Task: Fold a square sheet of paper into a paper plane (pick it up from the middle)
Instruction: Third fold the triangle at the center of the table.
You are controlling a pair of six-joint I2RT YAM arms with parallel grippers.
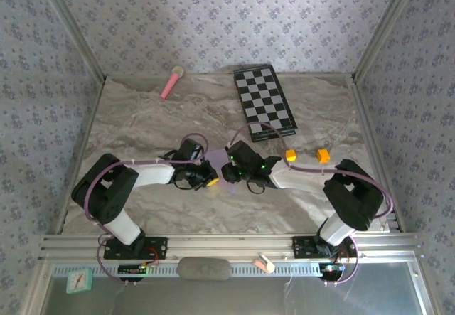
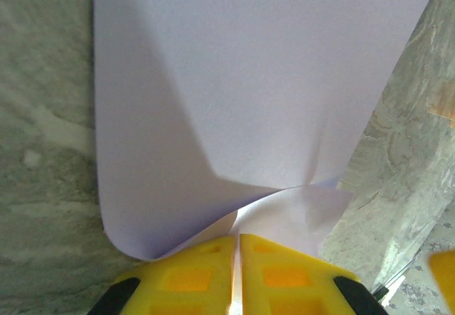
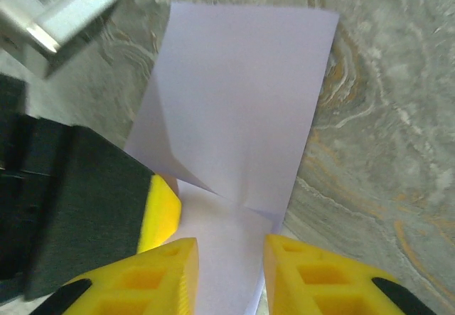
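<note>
The square sheet of paper (image 1: 216, 158) is pale lilac, creased and partly folded, and sits between my two grippers at the table's middle. In the left wrist view the paper (image 2: 249, 102) spreads away from my left gripper (image 2: 238, 238), whose yellow jaws are shut on its near folded edge. In the right wrist view the paper (image 3: 242, 94) runs down between the jaws of my right gripper (image 3: 231, 247), which stand apart and open around it. The left gripper's yellow fingertip (image 3: 160, 212) touches the paper's left edge there. From above, the left gripper (image 1: 211, 181) and right gripper (image 1: 231, 173) nearly meet.
A black-and-white checkered board (image 1: 264, 102) lies at the back right. A pink stick (image 1: 171, 82) rests at the back left. Two small orange blocks (image 1: 290, 156) (image 1: 323, 155) sit just behind the right arm. Patterned walls enclose the marbled table (image 1: 142, 123).
</note>
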